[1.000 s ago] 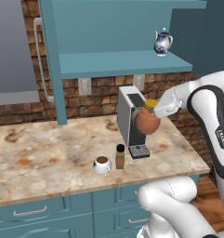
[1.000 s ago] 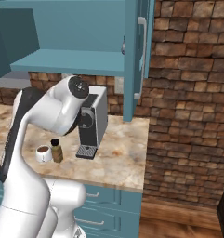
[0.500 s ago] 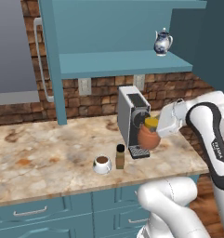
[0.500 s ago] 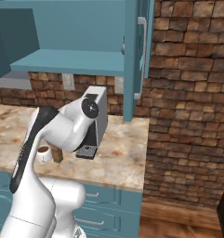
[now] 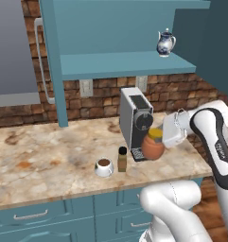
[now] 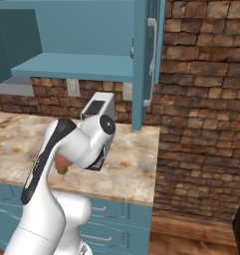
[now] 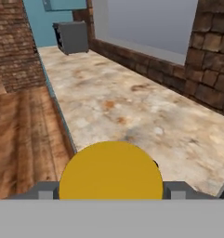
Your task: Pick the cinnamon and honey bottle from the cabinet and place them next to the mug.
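My gripper point(image 5: 162, 136) is shut on the honey bottle point(image 5: 152, 147), a squat orange jar with a yellow lid. I hold it by the lid, low above the counter just in front of the coffee machine. In the hand view the yellow lid point(image 7: 111, 171) sits between my fingertips point(image 7: 176, 189). The cinnamon point(image 5: 122, 159), a slim brown bottle with a black cap, stands on the counter left of the jar. Beside it is the white mug point(image 5: 104, 167). The teal cabinet point(image 5: 125, 64) hangs above, its shelf open. A sliver of the jar point(image 6: 62, 164) shows behind my arm.
A silver coffee machine point(image 5: 136, 120) stands right behind the jar. A blue-and-white teapot point(image 5: 165, 43) sits on the cabinet shelf. The marble counter point(image 5: 44, 160) stretches to the left. An open cabinet door point(image 6: 146, 60) hangs on the right, by the brick wall point(image 6: 201, 99).
My arm has come down and a little right with the honey bottle, from in front of the coffee machine's upper part to in front of its lower part, still above the counter. Cinnamon and mug have not moved.
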Tool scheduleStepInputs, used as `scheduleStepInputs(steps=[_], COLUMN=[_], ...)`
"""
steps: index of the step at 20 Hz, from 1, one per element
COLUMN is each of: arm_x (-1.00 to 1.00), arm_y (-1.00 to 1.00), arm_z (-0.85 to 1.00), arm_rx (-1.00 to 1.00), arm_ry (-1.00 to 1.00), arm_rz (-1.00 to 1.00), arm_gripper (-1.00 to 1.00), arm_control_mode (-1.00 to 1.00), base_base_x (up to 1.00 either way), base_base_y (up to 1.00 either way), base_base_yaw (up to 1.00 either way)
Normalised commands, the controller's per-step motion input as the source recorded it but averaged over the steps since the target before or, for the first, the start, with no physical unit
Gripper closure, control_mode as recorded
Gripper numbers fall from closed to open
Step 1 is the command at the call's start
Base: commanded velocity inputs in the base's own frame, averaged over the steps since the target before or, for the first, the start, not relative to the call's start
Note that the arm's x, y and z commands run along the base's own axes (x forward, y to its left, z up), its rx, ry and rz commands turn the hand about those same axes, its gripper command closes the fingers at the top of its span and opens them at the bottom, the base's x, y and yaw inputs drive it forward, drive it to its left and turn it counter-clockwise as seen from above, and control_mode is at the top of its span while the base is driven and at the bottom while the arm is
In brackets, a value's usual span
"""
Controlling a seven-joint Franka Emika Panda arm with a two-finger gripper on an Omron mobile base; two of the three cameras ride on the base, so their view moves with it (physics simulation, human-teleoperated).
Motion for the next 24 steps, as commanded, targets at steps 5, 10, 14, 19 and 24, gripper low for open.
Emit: scheduleStepInputs(steps=[5,10,14,19,24], arm_x=[0.0,0.0,0.0,0.0,0.11], arm_y=[-0.03,-0.02,-0.09,-0.06,0.0], arm_z=[-0.38,-0.4,-0.44,-0.47,-0.32], arm_rx=[0.0,0.0,0.0,0.0,0.0], arm_ry=[0.0,0.03,0.03,0.02,0.01], arm_rz=[0.11,0.08,0.04,0.0,0.0], arm_gripper=[1.0,1.0,1.0,1.0,1.0], arm_control_mode=[-1.0,-1.0,-1.0,-1.0,-1.0], base_base_x=[0.0,0.0,0.0,0.0,0.0], base_base_y=[0.0,0.0,0.0,0.0,0.0], base_base_yaw=[0.0,0.0,0.0,0.0,0.0])
